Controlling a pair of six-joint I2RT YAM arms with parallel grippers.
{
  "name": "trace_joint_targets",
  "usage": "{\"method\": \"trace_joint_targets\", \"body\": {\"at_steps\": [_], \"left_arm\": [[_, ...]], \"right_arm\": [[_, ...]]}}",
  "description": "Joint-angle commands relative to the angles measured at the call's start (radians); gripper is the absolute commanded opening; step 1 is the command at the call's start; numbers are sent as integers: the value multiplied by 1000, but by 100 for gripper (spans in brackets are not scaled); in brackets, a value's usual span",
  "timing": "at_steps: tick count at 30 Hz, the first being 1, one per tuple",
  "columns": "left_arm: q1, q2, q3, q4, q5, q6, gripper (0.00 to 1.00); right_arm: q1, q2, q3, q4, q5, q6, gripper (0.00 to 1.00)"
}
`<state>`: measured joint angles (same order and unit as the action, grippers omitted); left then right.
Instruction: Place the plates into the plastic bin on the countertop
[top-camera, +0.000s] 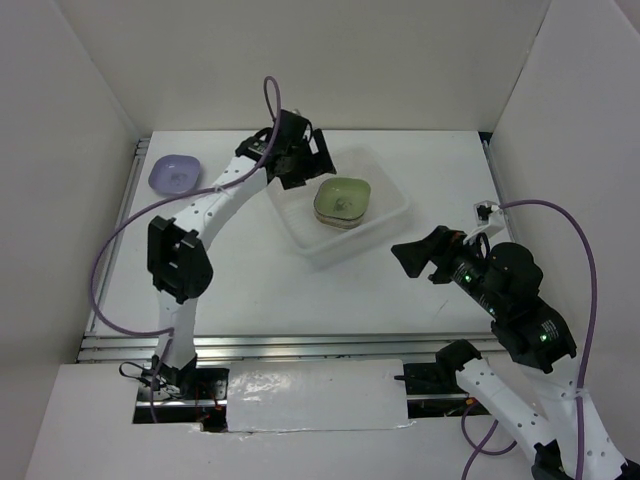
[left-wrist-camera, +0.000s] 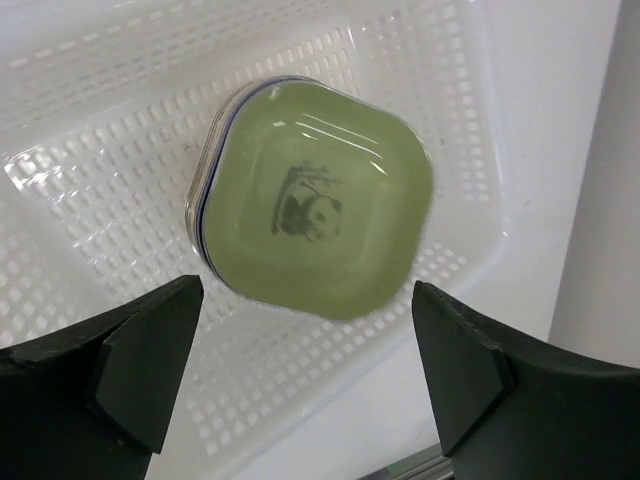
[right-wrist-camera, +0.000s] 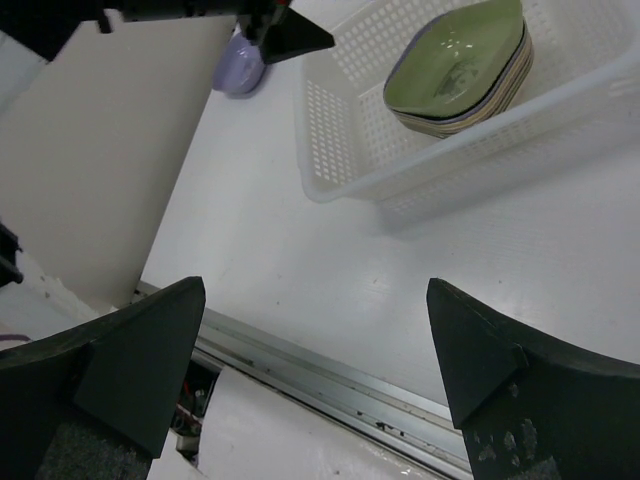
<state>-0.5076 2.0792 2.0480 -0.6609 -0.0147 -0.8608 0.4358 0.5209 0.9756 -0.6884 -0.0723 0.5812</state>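
The plastic bin (top-camera: 300, 235) stands on the countertop (top-camera: 250, 280) at the middle back. In it is a stack of plates with a green one (top-camera: 342, 200) on top. The green plate (left-wrist-camera: 315, 210) shows a panda mark in the left wrist view, above the bin's mesh floor (left-wrist-camera: 110, 120). One purple plate (top-camera: 175, 174) lies alone at the far left of the countertop. My left gripper (top-camera: 312, 165) is open and empty, above the bin's left part (left-wrist-camera: 305, 370). My right gripper (top-camera: 415, 258) is open and empty, right of the bin over bare countertop (right-wrist-camera: 315, 360).
White walls enclose the countertop on the left, back and right. A metal rail (top-camera: 300, 345) runs along the front edge. In the right wrist view the bin (right-wrist-camera: 340, 130), the stack (right-wrist-camera: 455, 65) and the purple plate (right-wrist-camera: 238, 72) lie ahead, past the rail (right-wrist-camera: 330, 375).
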Motion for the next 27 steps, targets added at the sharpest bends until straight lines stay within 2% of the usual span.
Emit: {"method": "trace_joint_targets", "body": {"at_steps": [1, 4, 5, 7, 8, 11, 12, 15, 19, 24, 27], "left_arm": [[-5, -267, -44, 23, -132, 39, 99], [52, -455, -219, 32, -296, -3, 99], [129, -497, -273, 55, -335, -45, 99], [235, -585, -431, 93, -318, -85, 99], [338, -599, -518, 142, -286, -116, 99], [486, -607, -606, 230, -217, -147, 99], [573, -591, -635, 303, -185, -156, 99], [675, -477, -597, 371, -53, -188, 99], [748, -305, -537, 438, -10, -228, 99], [802, -154, -416, 348, -80, -261, 99], [813, 2, -338, 317, -84, -248, 99]], "right_arm": [[-2, 10, 31, 4, 8, -17, 100], [-6, 11, 5, 39, -15, -15, 100], [-5, 11, -3, 50, -32, -12, 100], [-8, 13, -34, 82, -50, -9, 100], [-9, 14, -44, 92, -66, -6, 100], [-11, 11, -84, 141, -98, 0, 100], [-11, 14, -92, 164, -124, 2, 100], [-9, 30, -117, 188, -161, 0, 100], [-8, 56, -127, 199, -182, -12, 100], [-8, 82, -135, 193, -187, -30, 100], [-8, 88, -147, 199, -178, -40, 100]]}}
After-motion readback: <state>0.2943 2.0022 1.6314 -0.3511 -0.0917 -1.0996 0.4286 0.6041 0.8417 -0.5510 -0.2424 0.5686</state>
